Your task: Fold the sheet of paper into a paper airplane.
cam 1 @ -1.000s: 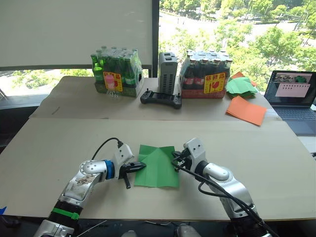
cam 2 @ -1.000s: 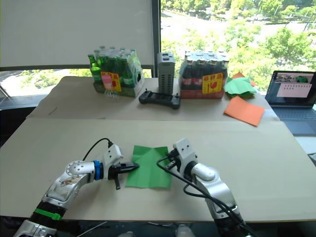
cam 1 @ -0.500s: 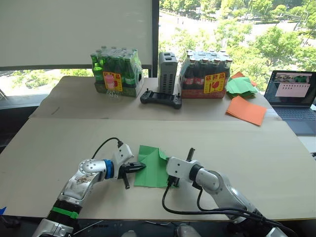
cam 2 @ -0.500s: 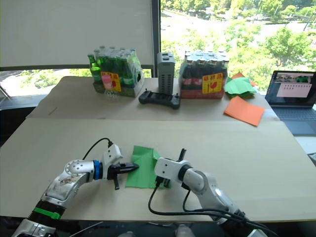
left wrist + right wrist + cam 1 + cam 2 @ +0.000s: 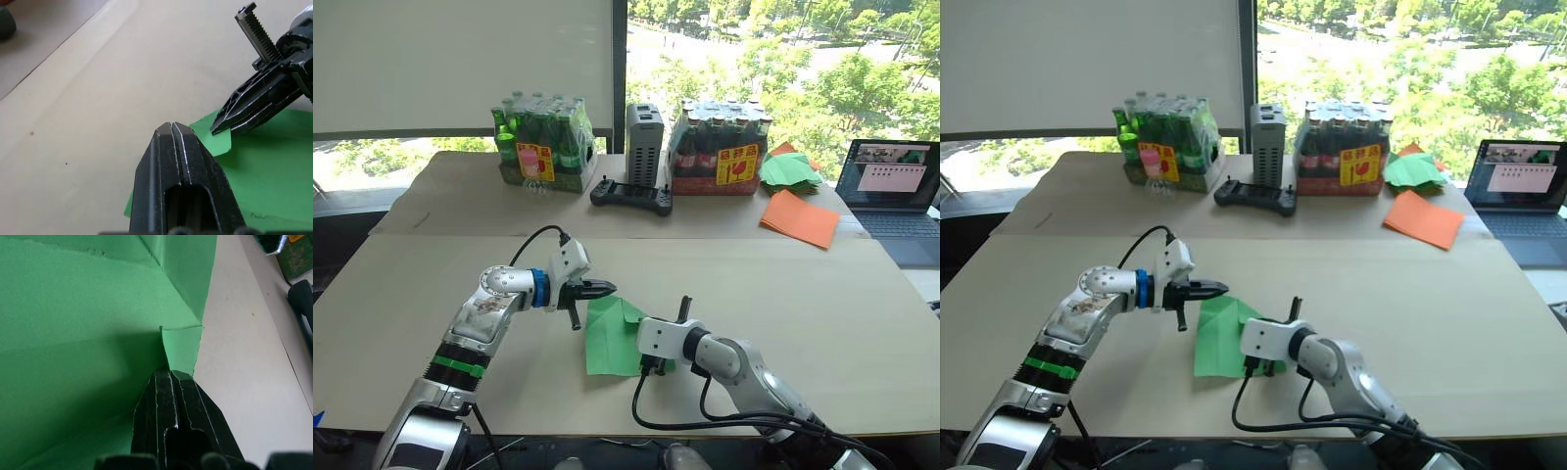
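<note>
Paper first: one green sheet of paper (image 5: 615, 338) lies partly folded on the near counter (image 5: 822, 294), between two grippers. Right gripper (image 5: 171, 373) has its jaws shut on a folded corner flap. Left gripper (image 5: 604, 289), jaws closed and empty, hovers just above the sheet's far edge. Behind stand two bottle packs (image 5: 543, 142), a controller (image 5: 630, 195), orange sheets (image 5: 801, 218), a green paper heap (image 5: 790, 168) and a laptop (image 5: 891, 186), cut off at the edge.
</note>
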Robot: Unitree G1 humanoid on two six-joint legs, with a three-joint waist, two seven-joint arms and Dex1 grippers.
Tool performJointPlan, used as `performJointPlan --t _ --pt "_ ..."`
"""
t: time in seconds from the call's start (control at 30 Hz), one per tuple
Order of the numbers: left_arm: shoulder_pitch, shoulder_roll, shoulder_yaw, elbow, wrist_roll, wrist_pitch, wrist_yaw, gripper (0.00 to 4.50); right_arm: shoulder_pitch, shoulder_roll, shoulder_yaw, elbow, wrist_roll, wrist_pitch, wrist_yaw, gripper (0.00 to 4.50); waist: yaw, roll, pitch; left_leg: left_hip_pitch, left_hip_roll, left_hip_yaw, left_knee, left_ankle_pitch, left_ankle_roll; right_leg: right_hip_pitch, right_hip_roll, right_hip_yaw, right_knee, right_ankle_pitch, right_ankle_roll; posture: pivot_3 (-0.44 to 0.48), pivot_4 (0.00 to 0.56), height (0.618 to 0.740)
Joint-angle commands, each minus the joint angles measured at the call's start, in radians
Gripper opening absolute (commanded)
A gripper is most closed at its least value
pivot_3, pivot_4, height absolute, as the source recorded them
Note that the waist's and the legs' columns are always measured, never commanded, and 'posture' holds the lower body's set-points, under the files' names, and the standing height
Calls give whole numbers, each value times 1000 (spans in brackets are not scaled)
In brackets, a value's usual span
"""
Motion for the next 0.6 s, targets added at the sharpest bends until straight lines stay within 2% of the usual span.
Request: performJointPlan --t 0.03,0.37,0.6 --pt "-70 -37 -28 35 18 -31 -22 0 -2 15 7 8 -23 5 16 24 0 0 0 0 0 0 0 0 0 0 0 0 0 0 0 0 150 740" --pt "-103 -157 -77 76 46 -27 -11 0 6 37 -3 16 -61 11 17 24 -2 0 0 0 0 0 0 0 0 0 0 0 1 0 0 0 150 740" --pt "-42 -118 -80 165 103 -96 -5 0 10 43 -14 10 -71 19 19 24 -2 0 0 1 0 0 0 0 0 0 0 1 1 0 0 0 150 740"
